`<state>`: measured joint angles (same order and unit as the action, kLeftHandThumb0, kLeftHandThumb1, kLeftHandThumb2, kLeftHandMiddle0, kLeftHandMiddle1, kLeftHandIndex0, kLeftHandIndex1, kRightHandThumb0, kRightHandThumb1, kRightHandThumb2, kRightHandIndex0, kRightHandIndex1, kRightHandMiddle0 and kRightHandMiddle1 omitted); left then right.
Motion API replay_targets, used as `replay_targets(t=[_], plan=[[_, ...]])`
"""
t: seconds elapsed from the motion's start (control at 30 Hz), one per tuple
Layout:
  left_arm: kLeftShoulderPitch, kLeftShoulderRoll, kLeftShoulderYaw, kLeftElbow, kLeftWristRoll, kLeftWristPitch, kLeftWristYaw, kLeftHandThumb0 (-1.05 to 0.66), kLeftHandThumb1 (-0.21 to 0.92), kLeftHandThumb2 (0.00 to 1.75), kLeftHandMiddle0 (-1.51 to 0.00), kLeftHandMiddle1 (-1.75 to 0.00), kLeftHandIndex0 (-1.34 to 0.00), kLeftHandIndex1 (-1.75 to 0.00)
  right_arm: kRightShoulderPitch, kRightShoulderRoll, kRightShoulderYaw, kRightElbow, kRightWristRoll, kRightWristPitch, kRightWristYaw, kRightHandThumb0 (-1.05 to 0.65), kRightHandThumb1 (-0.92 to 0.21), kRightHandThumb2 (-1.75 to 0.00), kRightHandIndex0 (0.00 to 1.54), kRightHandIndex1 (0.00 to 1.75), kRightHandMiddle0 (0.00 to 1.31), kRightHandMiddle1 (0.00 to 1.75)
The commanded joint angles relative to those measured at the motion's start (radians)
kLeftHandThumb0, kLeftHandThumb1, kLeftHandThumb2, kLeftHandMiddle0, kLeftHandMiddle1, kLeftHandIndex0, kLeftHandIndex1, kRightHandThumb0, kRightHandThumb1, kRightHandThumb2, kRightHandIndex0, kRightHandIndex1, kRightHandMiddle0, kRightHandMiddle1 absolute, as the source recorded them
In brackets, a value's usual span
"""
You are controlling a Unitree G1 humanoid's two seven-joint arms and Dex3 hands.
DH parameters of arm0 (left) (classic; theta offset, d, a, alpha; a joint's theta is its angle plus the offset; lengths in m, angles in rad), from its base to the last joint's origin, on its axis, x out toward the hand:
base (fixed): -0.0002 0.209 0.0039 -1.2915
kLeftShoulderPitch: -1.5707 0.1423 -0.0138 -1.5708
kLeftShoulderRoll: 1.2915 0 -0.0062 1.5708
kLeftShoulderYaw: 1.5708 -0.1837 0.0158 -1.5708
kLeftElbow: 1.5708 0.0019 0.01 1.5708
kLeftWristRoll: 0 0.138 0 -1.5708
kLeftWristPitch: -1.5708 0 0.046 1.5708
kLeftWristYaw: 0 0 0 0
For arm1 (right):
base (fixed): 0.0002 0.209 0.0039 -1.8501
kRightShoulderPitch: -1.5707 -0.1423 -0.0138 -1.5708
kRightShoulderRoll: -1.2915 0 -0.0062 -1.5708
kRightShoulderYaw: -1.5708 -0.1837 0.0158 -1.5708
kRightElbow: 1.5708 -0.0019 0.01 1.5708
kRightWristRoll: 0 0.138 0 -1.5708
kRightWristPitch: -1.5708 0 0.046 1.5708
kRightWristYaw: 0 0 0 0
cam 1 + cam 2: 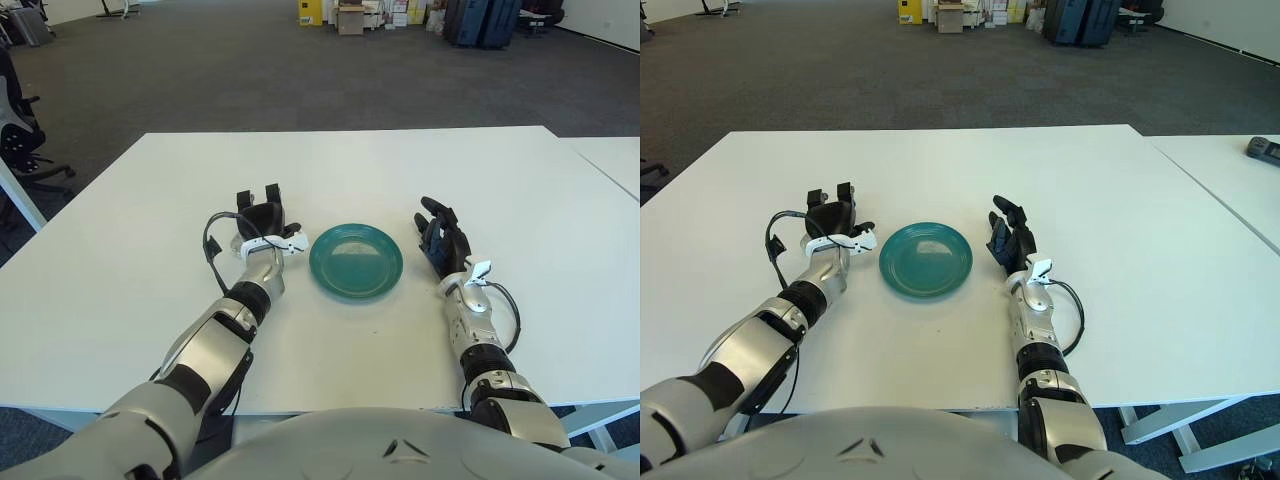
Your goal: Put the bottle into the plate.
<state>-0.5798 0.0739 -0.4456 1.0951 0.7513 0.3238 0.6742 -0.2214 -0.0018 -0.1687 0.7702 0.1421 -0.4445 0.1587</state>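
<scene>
Between left robot hand [262, 215] and right robot hand [441, 238]: empty plate [356, 260].

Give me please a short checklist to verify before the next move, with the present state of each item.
1. Bottle located: ok. A clear bottle shows partly on the white table, beneath the left hand.
2. Plate free to receive: ok. The green plate holds nothing.
3. Left hand ready: ok. It shows just left of the plate, fingers spread, holding nothing.
4. Right hand ready: ok. It shows right of the plate, fingers open, holding nothing.
5. Plate placement: ok. It sits between the two hands, well away from the table edges.
6. Left wrist cable: cannot tell whether its loop would snag.
</scene>
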Motion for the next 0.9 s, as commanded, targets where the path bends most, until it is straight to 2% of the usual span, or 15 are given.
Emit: replay_targets(t=[0.0,0.07,0.27,0.67,0.87], plan=[[0.021,-0.003,0.015,0.056,-0.037,-0.009,0.009,-0.45,0.53,0.92,-0.68,-1.73,-0.45,-1.68,0.043,-0.007,-0.005,0.025,0.005,0.036,0.003,-0.84,-0.92,-0.93,0.31,0.01,0.0,0.8],[0.022,0.0,0.015,0.055,-0.038,-0.016,0.014,-0.46,0.43,1.11,-0.78,-1.74,-0.52,-1.72,0.044,-0.008,-0.005,0.023,0.006,0.036,0.006,-0.85,-0.92,-0.94,0.31,0.01,0.0,0.81],[0.022,0.008,0.011,0.051,-0.04,-0.041,0.029,-0.47,0.34,1.28,-0.96,-1.75,-0.59,-1.74,0.047,-0.006,-0.006,0.014,0.012,0.036,0.015,-0.85,-0.92,-0.95,0.32,0.01,0.0,0.84],[0.037,0.032,0.011,-0.005,-0.059,-0.121,0.048,-0.46,0.34,1.28,-1.09,-1.75,-0.59,-1.75,0.053,-0.001,-0.007,0.0,0.017,0.026,0.03,-0.84,-0.92,-0.97,0.33,0.01,0.01,0.87],[0.059,0.061,0.014,-0.037,-0.082,-0.236,0.026,-0.45,0.36,1.26,-1.1,-1.75,-0.57,-1.75,0.056,0.004,-0.009,-0.005,0.021,0.021,0.037,-0.84,-0.92,-0.98,0.34,0.01,0.02,0.88]])
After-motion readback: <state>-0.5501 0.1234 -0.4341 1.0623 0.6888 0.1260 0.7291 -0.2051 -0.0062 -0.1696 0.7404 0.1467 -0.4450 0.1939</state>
